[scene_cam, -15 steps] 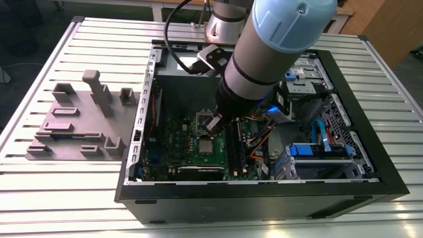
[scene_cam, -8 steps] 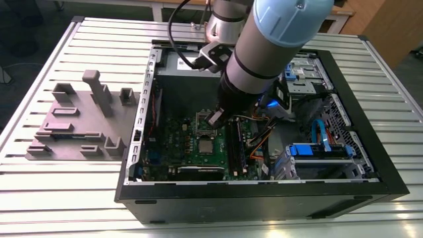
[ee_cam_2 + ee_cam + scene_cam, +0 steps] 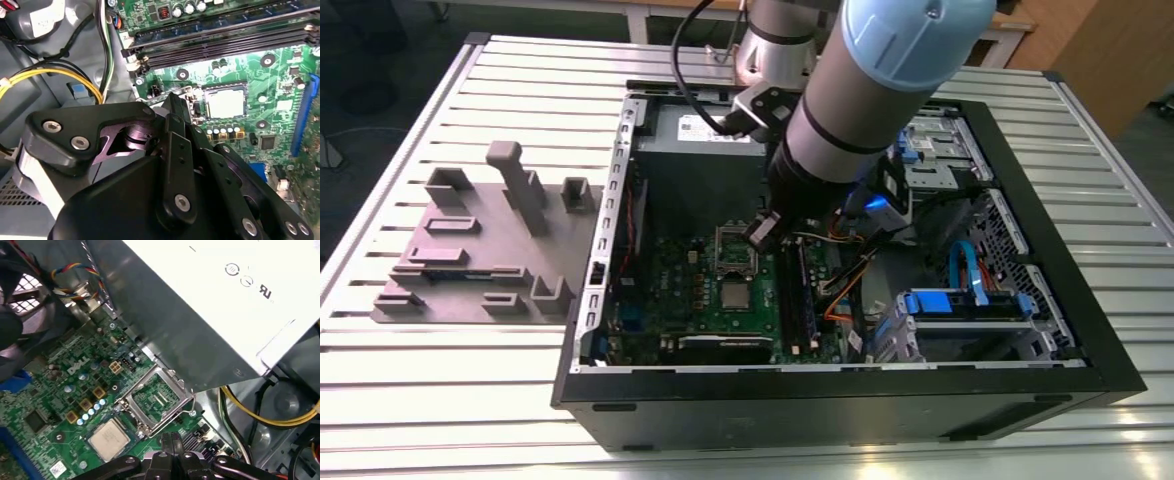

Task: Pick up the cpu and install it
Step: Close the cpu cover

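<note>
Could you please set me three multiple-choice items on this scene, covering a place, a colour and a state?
1. Where is the cpu?
A. On the board, beside the silver frame
B. On the grey tray outside the case
C. On top of the power supply

2. What colour is the board?
A. Red
B. Green
C. White

3. How is the computer case?
A. Closed
B. Wrapped in foil
C. Open, with its insides showing

Answers:
1 A: in the first wrist view the silver square lies on the board next to the frame.
2 B: the board is green in all views.
3 C: the exterior view looks straight into the case.
</note>
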